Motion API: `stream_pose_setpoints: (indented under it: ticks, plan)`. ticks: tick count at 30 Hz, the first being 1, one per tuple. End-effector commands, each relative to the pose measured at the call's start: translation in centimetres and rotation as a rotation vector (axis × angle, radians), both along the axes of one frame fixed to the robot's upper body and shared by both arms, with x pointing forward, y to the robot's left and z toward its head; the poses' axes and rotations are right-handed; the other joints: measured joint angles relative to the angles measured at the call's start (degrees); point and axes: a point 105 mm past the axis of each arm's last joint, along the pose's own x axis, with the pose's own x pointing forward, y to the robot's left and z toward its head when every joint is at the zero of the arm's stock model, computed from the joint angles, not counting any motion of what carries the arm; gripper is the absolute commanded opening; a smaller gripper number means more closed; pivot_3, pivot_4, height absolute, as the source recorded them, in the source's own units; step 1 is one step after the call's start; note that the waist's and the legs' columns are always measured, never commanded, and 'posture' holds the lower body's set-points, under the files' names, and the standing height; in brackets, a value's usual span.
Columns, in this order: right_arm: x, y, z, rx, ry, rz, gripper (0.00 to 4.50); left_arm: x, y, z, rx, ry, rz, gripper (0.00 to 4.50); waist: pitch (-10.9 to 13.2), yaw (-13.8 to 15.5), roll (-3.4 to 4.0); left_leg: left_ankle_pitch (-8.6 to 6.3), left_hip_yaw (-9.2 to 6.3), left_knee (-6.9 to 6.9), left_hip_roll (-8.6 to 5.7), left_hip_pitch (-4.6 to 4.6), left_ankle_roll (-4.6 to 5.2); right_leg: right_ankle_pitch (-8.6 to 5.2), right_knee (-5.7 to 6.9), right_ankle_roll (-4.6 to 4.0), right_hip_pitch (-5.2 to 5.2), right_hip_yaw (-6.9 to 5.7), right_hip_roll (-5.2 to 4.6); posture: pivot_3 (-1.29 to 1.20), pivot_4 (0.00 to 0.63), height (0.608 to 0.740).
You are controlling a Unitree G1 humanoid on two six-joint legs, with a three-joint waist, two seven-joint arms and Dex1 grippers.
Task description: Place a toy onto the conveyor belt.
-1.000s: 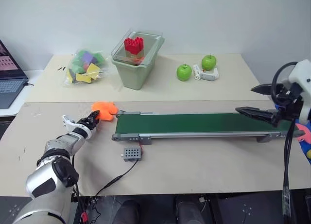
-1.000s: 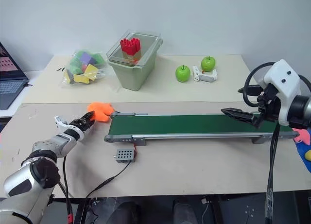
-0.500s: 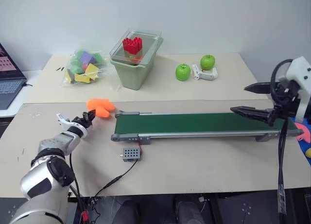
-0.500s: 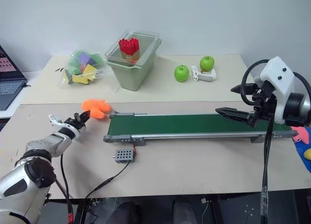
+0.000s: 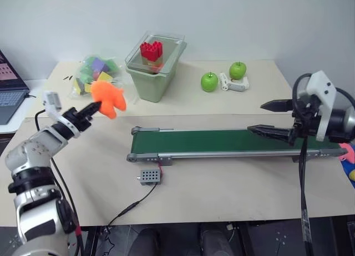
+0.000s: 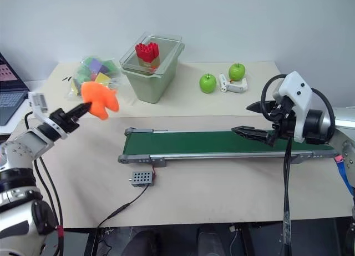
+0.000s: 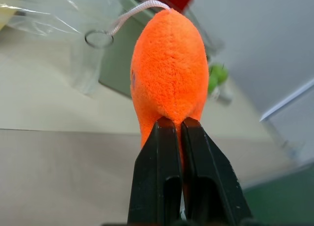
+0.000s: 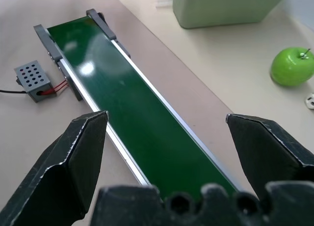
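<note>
Up goes my left claw (image 5: pixel 95 106), clenched on the lumpy orange plush fish toy (image 5: pixel 107 99), now airborne at ten o'clock from the long dark green conveyor belt (image 5: pixel 222 140); my right claw (image 5: pixel 266 118) gapes over its three o'clock end.

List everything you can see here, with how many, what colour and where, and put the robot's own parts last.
toy: one, orange, held in the air left of the belt
conveyor belt: one, dark green in a grey frame, across the table's middle
control box: one, grey, in front of the belt's left end
bin: one, pale green, clear lid, behind the belt
red block: one, on the bin's lid
bag of pieces: one, multicoloured, left of the bin
apples: two, green, back right
laptop: one, far left
left gripper: shut on the toy
right gripper: open, over the belt's right part
</note>
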Motion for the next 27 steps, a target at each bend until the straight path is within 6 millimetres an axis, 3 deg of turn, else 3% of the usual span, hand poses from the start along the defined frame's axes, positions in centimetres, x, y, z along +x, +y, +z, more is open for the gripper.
stream_pose_setpoints:
  ticks: [1, 3, 5, 10, 15, 17, 22, 27]
  plan:
    - [-0.1, 0.9, 0.7, 0.007, -0.046, 0.049, 4.50, -1.1, -4.7, 7.0, 0.338, -0.312, -0.119, 0.10, 0.03, 0.73, -0.07, 0.02, -0.04, 0.02, 0.01, -0.04, -0.03, 0.00, -0.02, 0.00, -0.01, -0.05, 0.01, 0.00, 0.150, 0.740]
    - [0.1, 1.1, 0.6, 0.011, -0.048, 0.052, 4.50, -1.3, -6.4, 7.6, 0.449, -0.363, -0.159, 0.10, 0.03, 1.19, -0.06, 0.02, -0.01, 0.05, -0.03, -0.01, -0.03, 0.01, -0.13, 0.01, 0.05, -0.03, 0.00, 0.00, 0.150, 0.740]
    - [0.1, 1.1, 0.5, 0.012, -0.050, 0.052, 4.50, -1.4, -7.8, 7.7, 0.670, -0.438, -0.202, 0.10, 0.00, 1.20, -0.01, 0.02, 0.01, 0.05, -0.03, 0.01, -0.03, 0.01, -0.26, 0.02, 0.08, -0.03, 0.00, 0.00, 0.150, 0.740]
    - [0.2, 1.0, 0.5, 0.015, -0.060, 0.045, 4.50, -1.8, -11.6, 8.4, 1.120, -0.748, -0.320, 0.10, 0.00, 1.15, 0.00, -0.01, 0.05, 0.01, -0.01, -0.03, 0.02, 0.01, -0.26, 0.02, 0.06, -0.02, 0.07, 0.00, 0.150, 0.740]
    - [0.1, 0.9, 0.3, 0.019, -0.066, 0.031, 4.50, -1.7, -12.4, 7.0, 1.427, -0.988, -0.416, 0.10, -0.01, 0.95, 0.00, -0.06, 0.11, 0.00, 0.00, -0.03, 0.11, 0.01, -0.28, 0.02, 0.06, 0.01, 0.08, 0.00, 0.150, 0.740]
    - [0.0, 0.8, 0.0, 0.022, -0.065, 0.023, 4.50, -1.9, -11.9, 5.9, 1.661, -1.267, -0.425, 0.10, 0.00, 0.98, -0.01, -0.07, 0.10, 0.01, 0.01, -0.05, 0.12, 0.01, -0.28, 0.02, 0.05, 0.00, 0.08, 0.00, 0.150, 0.740]
    - [-0.1, 0.7, 0.1, 0.029, -0.072, 0.010, 4.50, -2.5, -11.0, 3.4, 1.589, -1.436, -0.444, 0.10, -0.01, 1.18, 0.00, -0.07, 0.10, 0.02, -0.01, -0.08, 0.13, 0.02, -0.29, 0.04, 0.06, -0.01, 0.05, 0.00, 0.150, 0.740]
    - [-0.1, 0.8, 0.0, 0.030, -0.079, 0.003, 4.50, -3.6, -11.9, 2.1, 1.448, -1.549, -0.414, 0.10, -0.01, 1.30, 0.01, -0.07, 0.06, 0.04, -0.01, -0.15, 0.14, 0.03, -0.29, 0.06, 0.05, -0.08, 0.05, 0.00, 0.150, 0.740]
